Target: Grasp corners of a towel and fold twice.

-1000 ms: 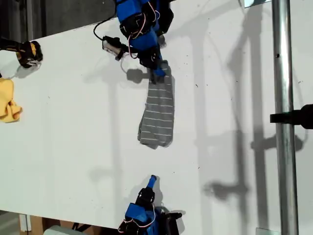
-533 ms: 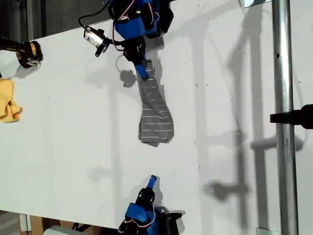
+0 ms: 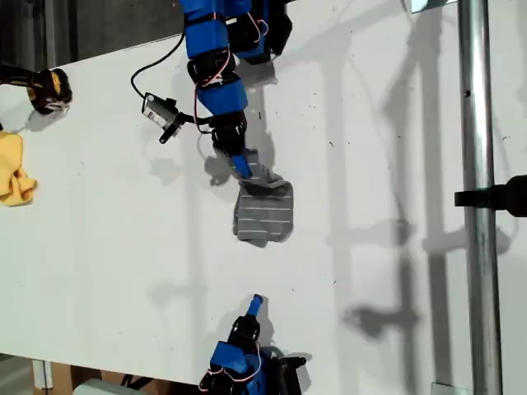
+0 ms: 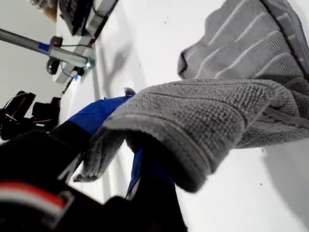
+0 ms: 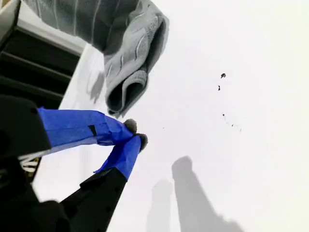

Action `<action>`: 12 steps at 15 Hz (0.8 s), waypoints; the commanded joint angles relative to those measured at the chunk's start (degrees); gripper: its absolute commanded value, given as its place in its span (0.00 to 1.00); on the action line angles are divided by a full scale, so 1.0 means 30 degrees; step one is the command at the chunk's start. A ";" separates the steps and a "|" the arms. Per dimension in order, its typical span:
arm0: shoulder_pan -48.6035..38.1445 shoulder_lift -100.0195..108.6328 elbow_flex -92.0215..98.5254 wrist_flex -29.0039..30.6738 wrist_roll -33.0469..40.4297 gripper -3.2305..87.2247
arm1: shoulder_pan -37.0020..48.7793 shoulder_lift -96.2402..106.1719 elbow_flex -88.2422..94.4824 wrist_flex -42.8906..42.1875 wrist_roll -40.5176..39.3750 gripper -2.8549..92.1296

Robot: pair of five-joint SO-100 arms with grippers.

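The grey striped towel (image 3: 265, 216) lies bunched near the table's middle in the exterior view, one end lifted and doubled back over the rest. My first gripper (image 3: 244, 169) reaches in from the exterior view's top and is shut on that raised end; up close the towel (image 4: 217, 111) drapes over its blue fingers (image 4: 96, 115). Which corners are pinched is hidden by the folds. My second gripper (image 3: 256, 303) sits low near the exterior view's bottom edge, shut on nothing, tips (image 5: 136, 134) touching, apart from the towel (image 5: 125, 53).
A small yellow cloth (image 3: 15, 169) lies at the exterior view's left edge, with a black-and-yellow object (image 3: 48, 89) above it. A metal pole (image 3: 478, 197) with a black clamp (image 3: 502, 196) runs down the exterior view's right side. The white table (image 3: 107, 247) spreads around the towel.
My first gripper has carried the towel's end toward the exterior view's bottom, over the rest, so the long strip is now a short doubled bundle. The second arm has not moved.
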 commanded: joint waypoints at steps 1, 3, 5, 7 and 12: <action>-0.0234 0.0146 0.0000 0.0029 0.0205 0.02 | -0.0146 -0.3193 -0.3457 -0.1348 -0.0762 0.03; -0.0205 0.0146 0.0000 0.0029 0.0234 0.02 | 0.0059 -0.6328 -0.5420 -0.2139 -0.1230 0.03; -0.0205 0.0146 0.0000 0.0029 0.0264 0.02 | 0.0586 -0.8994 -0.6182 -0.3193 -0.1406 0.03; -0.0146 0.0146 0.0000 0.0088 0.0264 0.02 | 0.0996 -1.1660 -0.7324 -0.3662 -0.1641 0.03; -0.0176 0.0146 0.0000 0.0117 0.0234 0.02 | 0.1992 -1.6992 -1.2803 -0.1289 -0.2314 0.14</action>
